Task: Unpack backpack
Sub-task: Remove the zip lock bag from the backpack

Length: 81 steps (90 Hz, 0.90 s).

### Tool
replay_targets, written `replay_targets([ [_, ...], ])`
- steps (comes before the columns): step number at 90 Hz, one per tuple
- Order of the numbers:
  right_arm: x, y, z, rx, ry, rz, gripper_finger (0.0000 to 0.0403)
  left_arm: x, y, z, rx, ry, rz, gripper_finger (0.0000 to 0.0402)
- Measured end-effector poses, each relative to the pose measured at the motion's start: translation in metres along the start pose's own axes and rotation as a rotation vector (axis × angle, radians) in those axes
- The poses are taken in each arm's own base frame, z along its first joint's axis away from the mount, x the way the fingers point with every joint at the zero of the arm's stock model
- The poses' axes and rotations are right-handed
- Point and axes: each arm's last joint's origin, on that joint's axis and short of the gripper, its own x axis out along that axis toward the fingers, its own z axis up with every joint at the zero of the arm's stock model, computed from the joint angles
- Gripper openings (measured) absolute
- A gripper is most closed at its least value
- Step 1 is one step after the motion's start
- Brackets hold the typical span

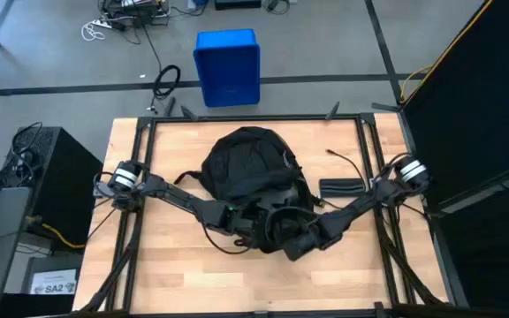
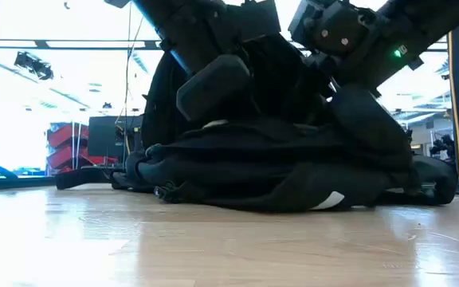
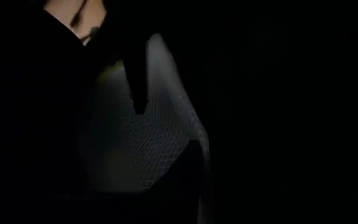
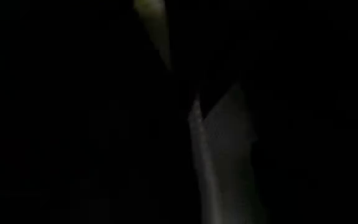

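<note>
Wood worktop [image 1: 166, 274] w/ a black frame sits on a grey floor; you've got a blue bin [image 1: 227, 66] on the floor past the far edge, a black box [image 1: 47, 172] w/ cables off the left side, and a dark curtain [image 1: 484, 106] on the right.

Your backpack [image 1: 247, 163] lies about mid-worktop, slightly toward the far side, rounded top pointing far. In the low view it's slumped flat on the wood, a short white stripe [image 2: 327, 201] showing on its near-right side.

Both arms reach in from the left and right edges and meet at the backpack's near end. Left gripper [image 1: 253, 225] is down at the near edge of the bag, approx. centre; right gripper [image 1: 290, 231] is just beside it on the right. The two are close together, buried in dark fabric and straps.

Wrist views are nearly black: the left one shows pale mesh lining [image 3: 142, 143] w/ a dark finger [image 3: 137, 81] against it, so you're looking at the bag's inside. The right one shows a strip of the same pale mesh [image 4: 229, 155] and little else.

Can't tell if either gripper is spread or pinching anything; the fingertips are hidden by the bag in every view.

A small flat black item [image 1: 341, 187] lies on the worktop right of the backpack, near the right arm.
</note>
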Motion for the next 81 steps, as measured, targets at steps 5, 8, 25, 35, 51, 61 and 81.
replay_targets([
  [5,0.0,-0.004,0.002,0.024,-0.007,-0.004,0.0232,-0.002,-0.001,0.003,0.007,-0.011,-0.001,0.0],
  [8,0.001,-0.005,0.003,0.034,-0.01,-0.006,0.0228,-0.004,-0.001,0.006,0.01,-0.018,-0.003,0.0],
  [25,0.009,-0.012,0.003,0.069,0.0,-0.009,0.0208,-0.015,0.0,0.022,0.021,-0.066,-0.006,0.0],
  [35,0.012,-0.015,0.003,0.081,0.006,-0.005,0.02,-0.02,0.0,0.029,0.039,-0.079,-0.005,0.0],
  [51,0.015,-0.017,0.003,0.08,0.013,-0.01,0.0137,-0.027,-0.005,0.032,0.065,-0.081,-0.014,0.0],
  [61,0.015,-0.017,0.003,0.065,0.013,-0.007,0.0037,-0.033,-0.003,0.028,0.062,-0.04,-0.008,0.0],
  [81,0.008,-0.021,0.008,0.067,-0.012,-0.051,0.0001,-0.066,0.012,0.027,0.021,-0.017,0.051,0.0],
])
